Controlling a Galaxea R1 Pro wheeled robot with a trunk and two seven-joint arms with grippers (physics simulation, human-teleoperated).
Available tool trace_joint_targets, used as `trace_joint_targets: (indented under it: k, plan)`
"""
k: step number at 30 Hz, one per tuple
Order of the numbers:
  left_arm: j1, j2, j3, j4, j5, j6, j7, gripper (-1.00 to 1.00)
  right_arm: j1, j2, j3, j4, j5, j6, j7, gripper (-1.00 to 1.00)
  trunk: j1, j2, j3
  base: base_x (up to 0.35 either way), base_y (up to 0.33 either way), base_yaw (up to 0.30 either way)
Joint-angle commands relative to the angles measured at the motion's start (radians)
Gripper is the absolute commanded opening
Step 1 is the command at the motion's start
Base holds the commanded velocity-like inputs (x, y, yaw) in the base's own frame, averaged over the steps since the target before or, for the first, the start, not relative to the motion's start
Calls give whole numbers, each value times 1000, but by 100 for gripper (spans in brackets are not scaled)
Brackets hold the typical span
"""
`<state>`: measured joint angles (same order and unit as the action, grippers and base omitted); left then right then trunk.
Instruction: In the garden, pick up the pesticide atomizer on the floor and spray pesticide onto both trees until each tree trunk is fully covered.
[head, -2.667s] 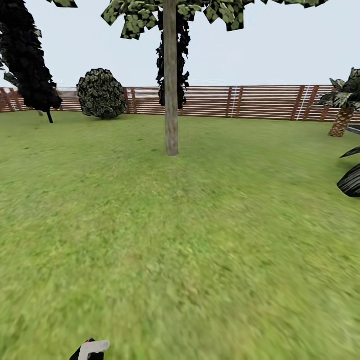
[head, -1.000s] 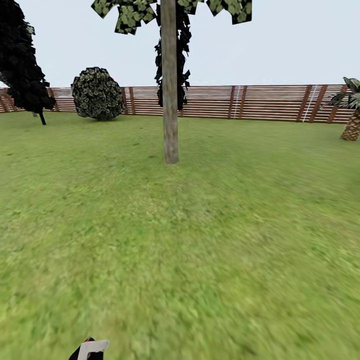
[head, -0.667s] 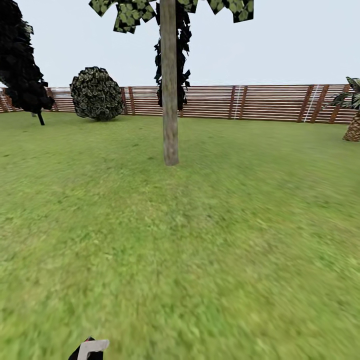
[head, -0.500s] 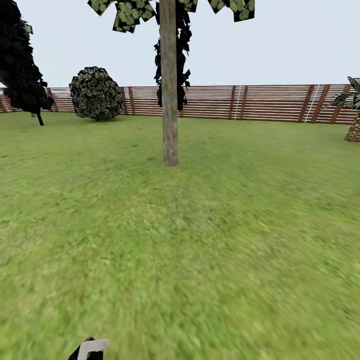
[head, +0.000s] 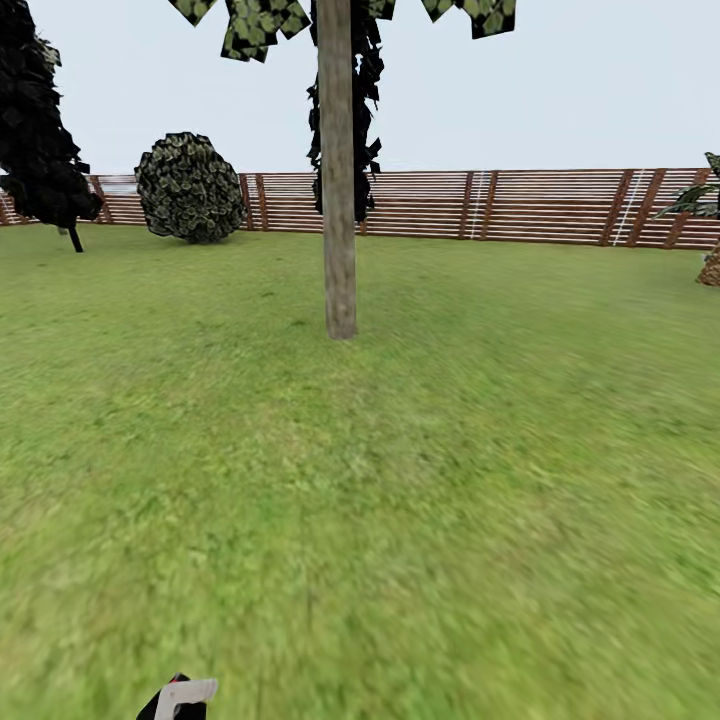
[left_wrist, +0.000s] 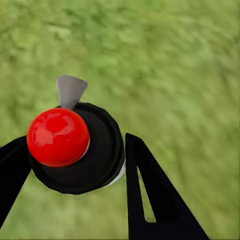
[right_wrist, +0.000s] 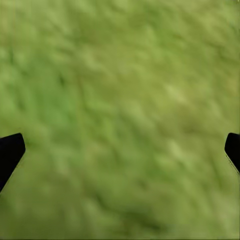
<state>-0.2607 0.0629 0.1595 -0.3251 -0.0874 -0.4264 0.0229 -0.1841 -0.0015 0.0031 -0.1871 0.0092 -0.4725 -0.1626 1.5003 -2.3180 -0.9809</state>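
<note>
Head view looks across the lawn to a tree trunk, which stands upright a little left of centre, well ahead. Its leaves are cut off by the top edge, so the crown cannot be judged. Behind it runs a slatted wooden fence, with a round bush in front of it to the left and a dark narrow tree further left, partly cut by the edge. At the far right a small palm is mostly out of frame. A small grey and black piece at the bottom edge is the nozzle of the sprayer; the rest is cut off.

From the left wrist camera, the left claw has its two black fingers pressed against either side of the sprayer, seen from above: a black round cap with a red knob and a grey spout. Its body below the cap is hidden.

From the right wrist camera, the right claw is spread wide over blurred grass, holding nothing; only the fingertips show at the edges.
</note>
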Motion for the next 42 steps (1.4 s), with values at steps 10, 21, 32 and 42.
trace_joint_targets:
  k: [10, 21, 32, 42]
  plan:
    - [0, 0, 0, 0, 0, 0, 0, -100, 0, 0, 0, 0, 0, 0, 0, 100, 0, 0, 0, 339, 0, 0]
    - [0, 0, 0, 0, 0, 0, 0, -100, 0, 0, 0, 0, 0, 0, 0, 100, 0, 0, 0, 339, 0, 0]
    - [0, 0, 0, 0, 0, 0, 0, -100, 0, 0, 0, 0, 0, 0, 0, 100, 0, 0, 0, 339, 0, 0]
    - [0, 0, 0, -1, 0, 0, 0, -100, 0, 0, 0, 0, 0, 0, 0, 100, 0, 0, 0, 339, 0, 0]
